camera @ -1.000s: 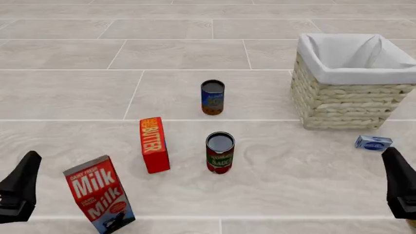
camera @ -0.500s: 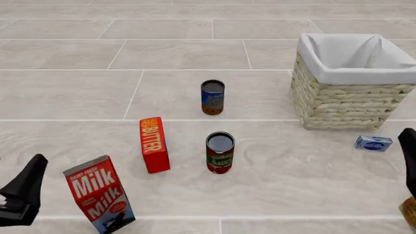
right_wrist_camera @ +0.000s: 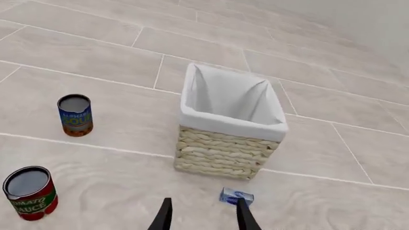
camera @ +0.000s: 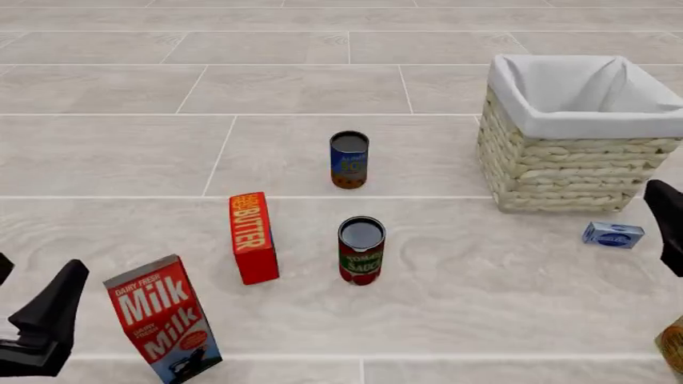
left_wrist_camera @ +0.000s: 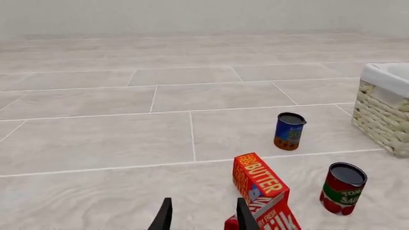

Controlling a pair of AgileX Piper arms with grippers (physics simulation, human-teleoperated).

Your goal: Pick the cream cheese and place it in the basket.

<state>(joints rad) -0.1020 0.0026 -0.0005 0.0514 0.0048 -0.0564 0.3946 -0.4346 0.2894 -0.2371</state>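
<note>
So we have a pale stone-look tiled surface (camera: pixel 128 152), big rectangular slabs with thin white grout lines running off to a plain light wall at the far side. Far right stands the basket (camera: pixel 565 172), square and chunky, cream wicker woven in thick ropes, a smooth white cloth folded over its rim. Just in front of it on the near side lies the cream cheese (camera: pixel 613 234), a small light-blue box lying flat on the tile, a darker oval on its face, clear of the wicker. The right gripper (right_wrist_camera: pixel 203 216) hangs off to the right of that box, dark fingers parted with nothing between them. The left gripper (left_wrist_camera: pixel 203 215) sits low at the near left, fingers likewise spread and empty. Beside it stands a tilted milk carton (camera: pixel 162 318), glossy red and blue. Mid-table: a red butter box (camera: pixel 253 238) lying flat, a red-labelled tomato sauce can (camera: pixel 361 250), and farther back a blue can (camera: pixel 348 159), both cylinders with dull grey tops.
</note>
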